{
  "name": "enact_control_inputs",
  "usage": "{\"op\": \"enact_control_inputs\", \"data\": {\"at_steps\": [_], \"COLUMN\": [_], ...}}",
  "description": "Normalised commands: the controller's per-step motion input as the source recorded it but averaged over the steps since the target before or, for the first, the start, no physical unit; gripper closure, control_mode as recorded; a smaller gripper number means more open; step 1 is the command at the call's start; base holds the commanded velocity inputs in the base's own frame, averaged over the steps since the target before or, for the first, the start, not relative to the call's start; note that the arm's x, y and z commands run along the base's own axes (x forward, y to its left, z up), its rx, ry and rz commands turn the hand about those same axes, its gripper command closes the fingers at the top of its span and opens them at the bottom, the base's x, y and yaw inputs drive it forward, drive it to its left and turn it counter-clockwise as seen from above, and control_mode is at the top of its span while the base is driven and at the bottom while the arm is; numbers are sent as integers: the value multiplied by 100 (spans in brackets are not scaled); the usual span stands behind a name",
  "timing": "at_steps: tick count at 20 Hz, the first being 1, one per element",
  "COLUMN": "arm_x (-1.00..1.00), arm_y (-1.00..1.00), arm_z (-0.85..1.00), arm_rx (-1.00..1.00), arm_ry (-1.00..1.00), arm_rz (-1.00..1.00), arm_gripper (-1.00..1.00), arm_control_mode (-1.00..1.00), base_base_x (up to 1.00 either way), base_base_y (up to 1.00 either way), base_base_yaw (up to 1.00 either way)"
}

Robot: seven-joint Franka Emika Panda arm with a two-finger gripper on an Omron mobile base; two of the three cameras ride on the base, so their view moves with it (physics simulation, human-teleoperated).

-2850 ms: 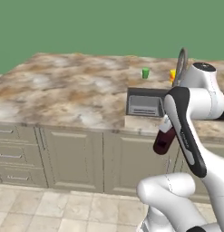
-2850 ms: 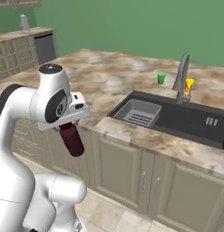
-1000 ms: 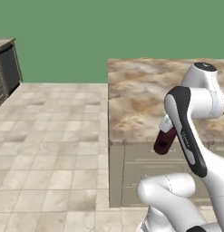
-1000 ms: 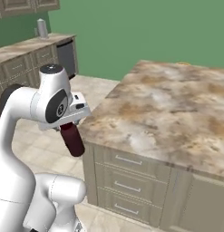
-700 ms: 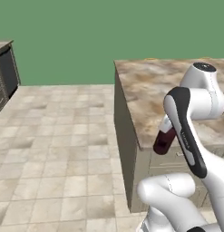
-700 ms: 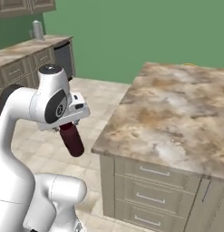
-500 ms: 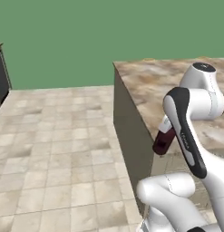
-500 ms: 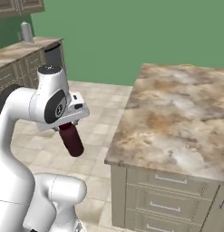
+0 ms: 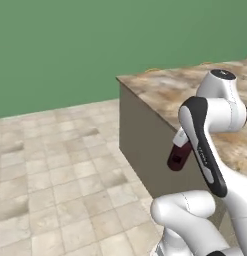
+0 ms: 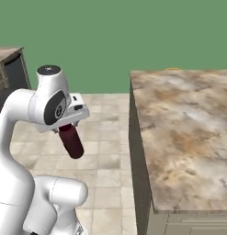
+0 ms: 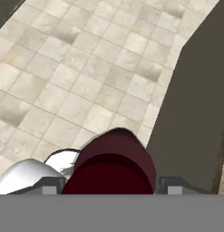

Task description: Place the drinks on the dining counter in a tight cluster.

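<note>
The gripper pinches the maroon bottle near its cap; rigid, probably slick, so it hangs tilted beside the worktop.

The arm carries the maroon bottle tilted in the tool, hanging beside the marbled tabletop corner, above the tiled floor.

My fingers barely clear the hand view's bottom edge, their tips on either side of the maroon bottle, whose cap end I can't see. The counter runs off at 3 o'clock in both base views, so its far end is cut off.
</note>
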Motion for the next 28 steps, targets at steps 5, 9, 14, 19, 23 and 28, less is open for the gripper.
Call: {"op": "enact_control_inputs", "data": {"at_steps": [5,9,14,19,23,28], "arm_x": [0,0,0,0,0,0], "arm_y": [0,0,0,0,0,0], "arm_z": [0,0,0,0,0,0], "arm_rx": [0,0,0,0,0,0], "arm_ry": [0,0,0,0,0,0], "arm_rz": [0,0,0,0,0,0], "arm_gripper": [100,100,100,100,100,100], "arm_control_mode": [100,100,100,100,100,100], "base_base_x": [100,100,100,100,100,100], "base_base_y": [95,95,99,97,89,89], "base_base_yaw": [-57,-57,-52,-54,-57,-54]}}
